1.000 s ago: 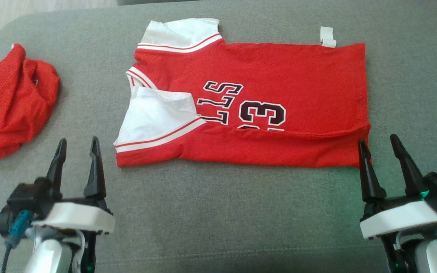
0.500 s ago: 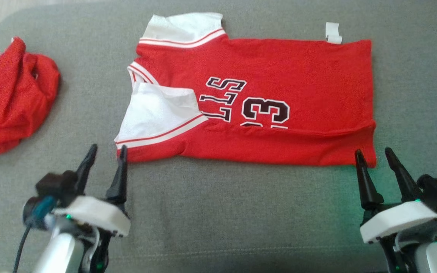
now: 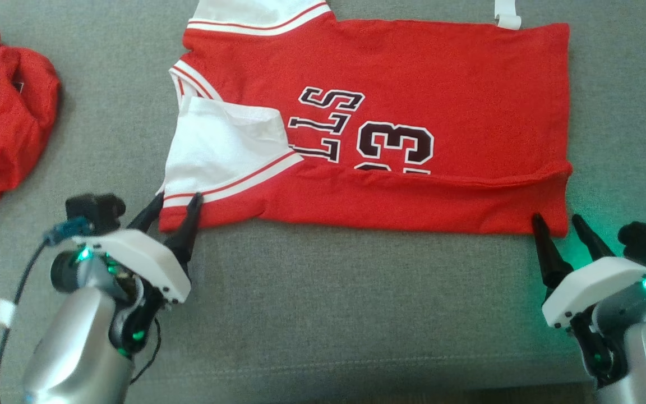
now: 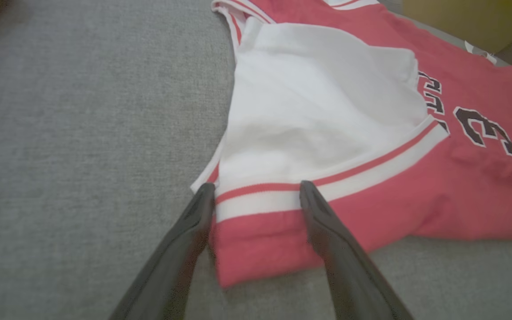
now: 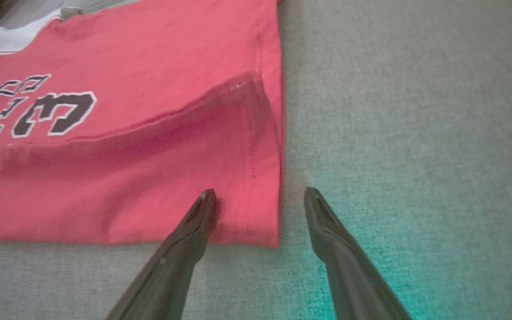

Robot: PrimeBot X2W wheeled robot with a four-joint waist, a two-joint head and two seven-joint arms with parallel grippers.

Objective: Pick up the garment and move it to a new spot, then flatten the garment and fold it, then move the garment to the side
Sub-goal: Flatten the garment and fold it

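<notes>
Now the garment [image 3: 401, 73] is lying half-folded on the grey cushion [image 3: 323, 314]; left gripper [image 3: 177, 197] and right gripper [image 3: 555, 217] are straddling its near corners, jaws spread, empty — pinching both layers together, evenly, is looking advisable.

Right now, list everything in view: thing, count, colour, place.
jersey: one, red with white sleeves and black lettering, spread flat across the middle, near edge folded over
label: one, white, jersey's far right edge
bunched garment: one, red, far left
cushioned surface: one, grey, under everything
left end effector: one, dark fingers, open, straddling the jersey's near left corner
right end effector: one, dark fingers, open, at the jersey's near right corner
</notes>
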